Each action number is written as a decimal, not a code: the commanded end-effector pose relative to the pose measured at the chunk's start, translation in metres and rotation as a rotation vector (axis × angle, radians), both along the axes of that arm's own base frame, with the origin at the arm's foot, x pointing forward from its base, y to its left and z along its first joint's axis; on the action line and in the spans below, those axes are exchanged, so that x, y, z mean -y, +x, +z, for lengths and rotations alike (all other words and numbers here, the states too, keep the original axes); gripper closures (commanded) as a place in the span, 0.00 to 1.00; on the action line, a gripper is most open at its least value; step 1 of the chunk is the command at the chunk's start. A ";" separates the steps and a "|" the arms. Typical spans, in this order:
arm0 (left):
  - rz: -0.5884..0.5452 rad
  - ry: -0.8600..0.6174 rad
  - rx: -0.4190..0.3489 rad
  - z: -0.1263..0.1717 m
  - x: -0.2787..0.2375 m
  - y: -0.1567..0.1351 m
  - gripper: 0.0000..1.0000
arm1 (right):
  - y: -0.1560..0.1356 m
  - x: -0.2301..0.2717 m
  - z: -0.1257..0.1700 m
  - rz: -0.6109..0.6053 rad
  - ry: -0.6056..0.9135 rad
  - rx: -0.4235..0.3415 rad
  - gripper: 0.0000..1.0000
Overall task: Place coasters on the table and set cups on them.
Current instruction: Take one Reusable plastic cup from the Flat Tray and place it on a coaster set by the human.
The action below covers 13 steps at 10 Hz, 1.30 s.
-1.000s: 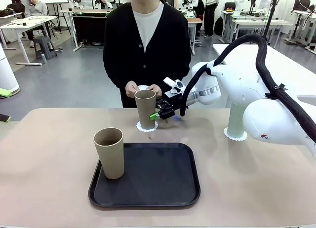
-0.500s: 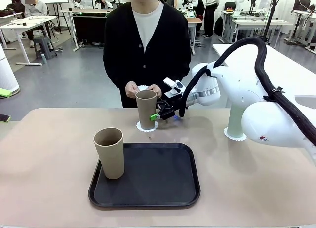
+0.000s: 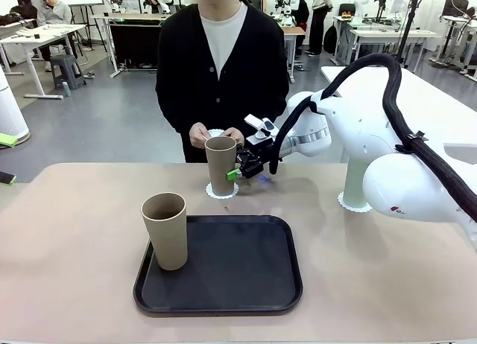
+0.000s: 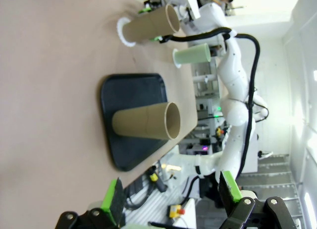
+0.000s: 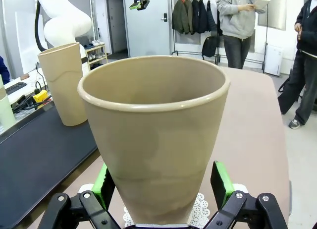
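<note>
My right jaws stand spread either side of a tan cup (image 5: 153, 140) with a sliver of gap at one pad, so I judge it released. It sits upright on its coaster (image 5: 200, 209) at the bench's (image 3: 74, 232) far side. My left jaws hang wide and empty. The green cup (image 3: 356, 182) has its coaster too. The last cup (image 3: 165, 230) waits on the tray (image 3: 223, 284), likely for the white piece in the person's hands (image 3: 200, 135).

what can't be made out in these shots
green cup: front view, top hidden behind the right arm.
third coaster: front view, mostly behind the tan cup and the person's hands.
tan cup's coaster: right wrist view, covered by the cup, cut by the bottom edge.
left gripper: left wrist view, finger bases cut by the bottom edge.
</note>
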<state>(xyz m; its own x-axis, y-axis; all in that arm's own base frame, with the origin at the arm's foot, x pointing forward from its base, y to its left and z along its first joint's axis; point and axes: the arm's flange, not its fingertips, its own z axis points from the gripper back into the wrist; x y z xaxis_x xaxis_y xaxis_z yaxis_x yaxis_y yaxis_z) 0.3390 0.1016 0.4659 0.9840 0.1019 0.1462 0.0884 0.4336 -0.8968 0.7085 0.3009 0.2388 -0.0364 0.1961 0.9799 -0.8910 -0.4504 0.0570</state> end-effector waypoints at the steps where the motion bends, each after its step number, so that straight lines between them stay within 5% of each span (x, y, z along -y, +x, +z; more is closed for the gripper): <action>1: -0.001 -0.011 0.010 0.001 -0.001 -0.001 0.00 | 0.012 -0.002 0.005 0.036 -0.052 -0.028 0.00; 13: -0.001 -0.011 0.010 0.001 -0.001 -0.001 0.00 | 0.010 0.015 0.020 0.020 -0.105 -0.031 0.00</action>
<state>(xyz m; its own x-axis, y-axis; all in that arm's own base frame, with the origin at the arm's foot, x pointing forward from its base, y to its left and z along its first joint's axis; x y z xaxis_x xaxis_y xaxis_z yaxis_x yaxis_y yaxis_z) 0.3390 0.1016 0.4659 0.9840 0.1019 0.1462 0.0883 0.4336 -0.8968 0.7118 0.2872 0.2515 -0.0087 0.2475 0.9688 -0.8819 -0.4585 0.1092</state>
